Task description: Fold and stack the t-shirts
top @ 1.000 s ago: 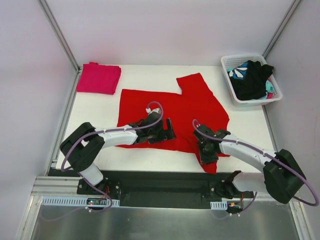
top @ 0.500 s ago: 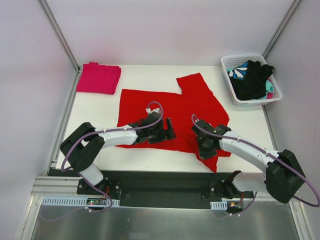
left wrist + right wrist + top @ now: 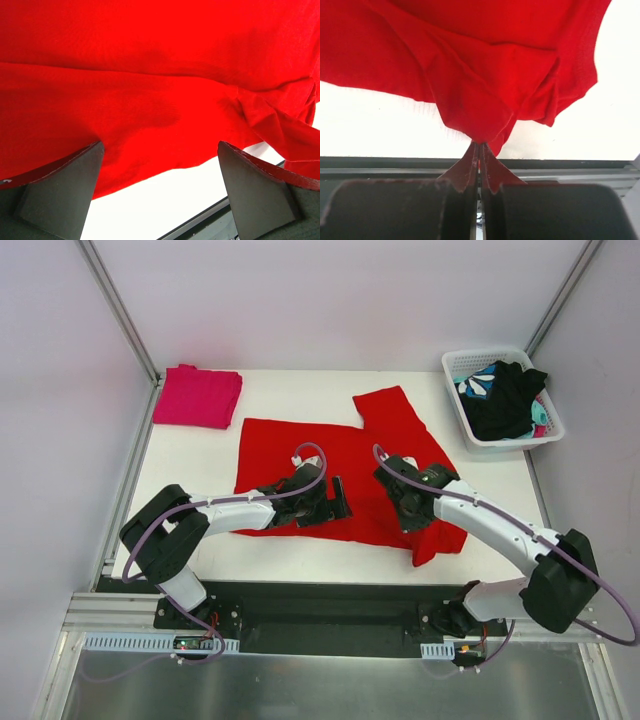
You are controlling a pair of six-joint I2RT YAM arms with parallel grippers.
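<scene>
The smooth white surface (image 3: 300, 390) is closed in by pale walls and grey metal corner posts (image 3: 118, 310). Far left of the red t-shirt (image 3: 300, 445), at the back corner, a magenta-pink t-shirt (image 3: 197, 396) lies folded into a soft rectangle. The red t-shirt spreads flat mid-surface, one sleeve pointing back. Over its near hem the left gripper (image 3: 160, 145) hangs with jaws spread wide, holding nothing. At its near right corner the right gripper (image 3: 480, 146) is clamped on a pinch of red cloth, which puckers into folds. Right of the shirt, a white slatted plastic basket (image 3: 455, 365) holds a black garment (image 3: 505, 400) and a teal-and-white patterned garment (image 3: 475, 383).
</scene>
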